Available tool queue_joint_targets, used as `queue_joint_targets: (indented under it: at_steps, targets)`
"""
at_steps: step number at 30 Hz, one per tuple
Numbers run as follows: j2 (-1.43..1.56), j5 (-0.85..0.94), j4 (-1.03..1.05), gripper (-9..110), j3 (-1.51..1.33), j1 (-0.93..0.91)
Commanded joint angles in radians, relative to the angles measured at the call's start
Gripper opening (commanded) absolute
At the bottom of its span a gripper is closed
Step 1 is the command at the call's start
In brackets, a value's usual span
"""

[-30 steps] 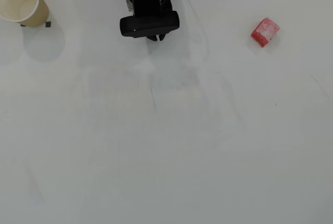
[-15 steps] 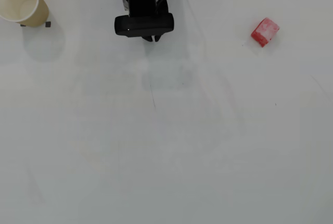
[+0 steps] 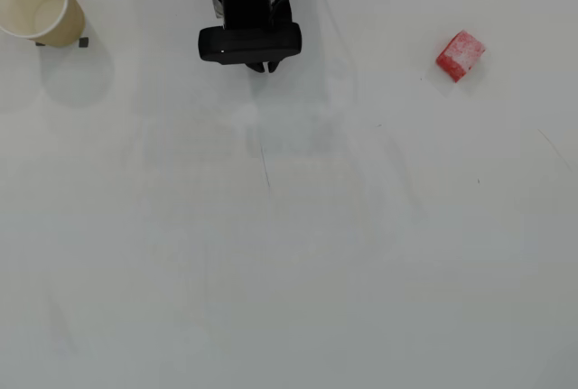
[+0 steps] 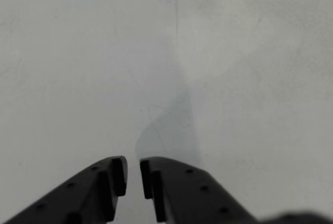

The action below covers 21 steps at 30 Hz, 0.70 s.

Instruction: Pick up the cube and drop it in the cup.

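1. Compared with the frame a second earlier, the arm has shifted slightly left in the overhead view; over the last half second it has hardly moved at all. Neither the cube nor the cup has changed place.

2. Nothing of the task looks done. The cube (image 3: 461, 55) lies on the bare white bench (image 3: 289, 254) in the upper right of the overhead view, untouched and well apart from the arm. The cup (image 3: 36, 10) stands in the upper left corner, its mouth open upward and its pale inside showing no cube.

3. All the steps remain, judging from this layout: reaching across to the cube on the right, closing on it, lifting, carrying it the full width of the frame to the cup on the left, and letting go above the mouth.

4. The hand (image 4: 132, 174) sits at the top centre of the overhead view, mostly hidden there under the arm's dark body. In the wrist view its two black fingers (image 4: 112, 174) enter from the bottom edge with only a thin slit between the tips, so it is nearly closed.

5. It holds nothing: the slit shows only bench surface, and nothing touches the fingers. Neither cube nor cup appears in the wrist view.
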<state>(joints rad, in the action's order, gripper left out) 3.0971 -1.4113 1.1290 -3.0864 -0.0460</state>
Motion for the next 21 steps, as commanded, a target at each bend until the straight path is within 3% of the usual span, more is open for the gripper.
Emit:
queue_joint_targets:
  at_steps: [1, 17, 21]
  targets:
    - [0.038, -0.005, -0.009, 1, -0.035, -0.008]
    - [0.040, -0.005, -0.017, 0, -0.037, -0.015]
    - [0.041, -0.005, -0.115, 0, -0.037, -0.015]
